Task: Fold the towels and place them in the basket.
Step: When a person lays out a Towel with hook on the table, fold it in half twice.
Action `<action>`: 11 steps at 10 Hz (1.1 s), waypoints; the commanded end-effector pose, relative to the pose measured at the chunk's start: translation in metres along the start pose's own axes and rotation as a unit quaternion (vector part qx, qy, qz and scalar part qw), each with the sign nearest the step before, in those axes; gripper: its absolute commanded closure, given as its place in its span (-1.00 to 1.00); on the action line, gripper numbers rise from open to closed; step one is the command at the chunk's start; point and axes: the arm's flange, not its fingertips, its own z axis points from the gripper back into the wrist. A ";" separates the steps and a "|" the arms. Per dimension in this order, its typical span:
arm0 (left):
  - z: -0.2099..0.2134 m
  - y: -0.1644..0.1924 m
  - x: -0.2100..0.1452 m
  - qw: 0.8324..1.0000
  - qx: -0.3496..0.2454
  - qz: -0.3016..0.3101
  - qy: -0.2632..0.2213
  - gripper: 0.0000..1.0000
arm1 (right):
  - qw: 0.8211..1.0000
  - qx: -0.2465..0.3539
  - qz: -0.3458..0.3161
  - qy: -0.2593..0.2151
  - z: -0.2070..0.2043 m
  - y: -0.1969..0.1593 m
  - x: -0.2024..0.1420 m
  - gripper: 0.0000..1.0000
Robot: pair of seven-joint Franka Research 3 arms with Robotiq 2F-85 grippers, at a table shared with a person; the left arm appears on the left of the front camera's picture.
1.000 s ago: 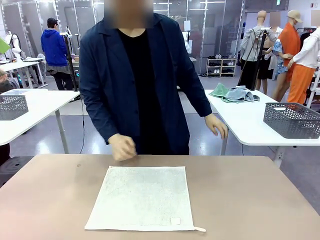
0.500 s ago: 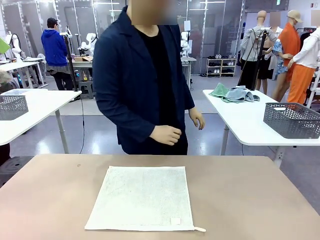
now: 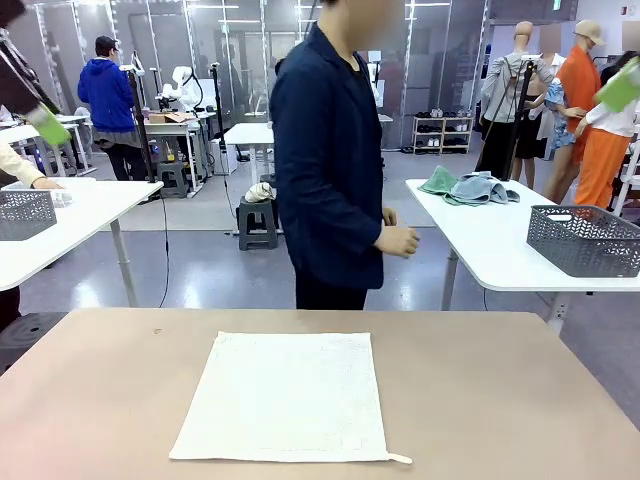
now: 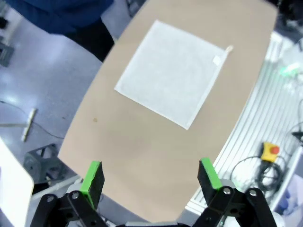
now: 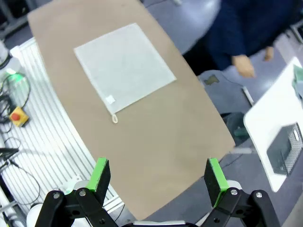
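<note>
Tan matte tabletop (image 3: pixel 480 400). On it, about midway across and nearer the far edge: one cream-white towel (image 3: pixel 285 395), spread flat in a single layer, unfolded. Its loop (image 3: pixel 400 459) sticks out at the near right corner, with a small label (image 4: pixel 217 59) just inside that corner.

Beyond the far edge: a person (image 3: pixel 330 170) in a dark navy jacket, standing side-on and facing right. One hand (image 3: pixel 398 240) loosely curled at waist height, well clear of the tabletop. Glossy grey floor (image 3: pixel 200 270) all round.

To the right, a white table (image 3: pixel 490 250) carrying a heap (image 3: pixel 470 187) of grey-green and pale blue towels at its far end and the dark grey lattice basket (image 3: pixel 585 240) nearer the camera, the two apart. To the left, another white table (image 3: pixel 80 215). Farther back: glass partitions, more workbenches, a bystander (image 3: pixel 108 95) in a blue hoodie.

In the left wrist view, left fingers (image 4: pixel 93 176) spread wide, green pads facing each other, high above the tabletop, gripping nothing, touching nothing; towel well beyond them. In the right wrist view, right fingers (image 5: pixel 101 173) likewise wide apart, high over the tabletop, empty, in contact with nothing. Towel far ahead of them, basket off near that picture's right edge.
</note>
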 end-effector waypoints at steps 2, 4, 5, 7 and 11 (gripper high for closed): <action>-0.029 -0.007 0.014 0.996 -0.021 -0.076 0.045 -1.00 | 0.993 0.074 0.087 0.030 -0.053 0.014 0.030 -1.00; -0.064 -0.026 0.011 0.989 -0.054 -0.117 0.070 -1.00 | 0.983 0.122 0.127 0.055 -0.098 0.038 0.038 -1.00; -0.084 -0.037 0.009 0.985 -0.070 -0.135 0.081 -1.00 | 0.977 0.141 0.143 0.068 -0.119 0.049 0.038 -1.00; -0.123 -0.061 0.001 0.976 -0.087 -0.173 0.102 -1.00 | 0.967 0.167 0.166 0.097 -0.164 0.065 0.034 -1.00; -0.164 -0.084 -0.028 0.960 -0.120 -0.227 0.111 -1.00 | 0.947 0.210 0.194 0.145 -0.224 0.082 0.020 -1.00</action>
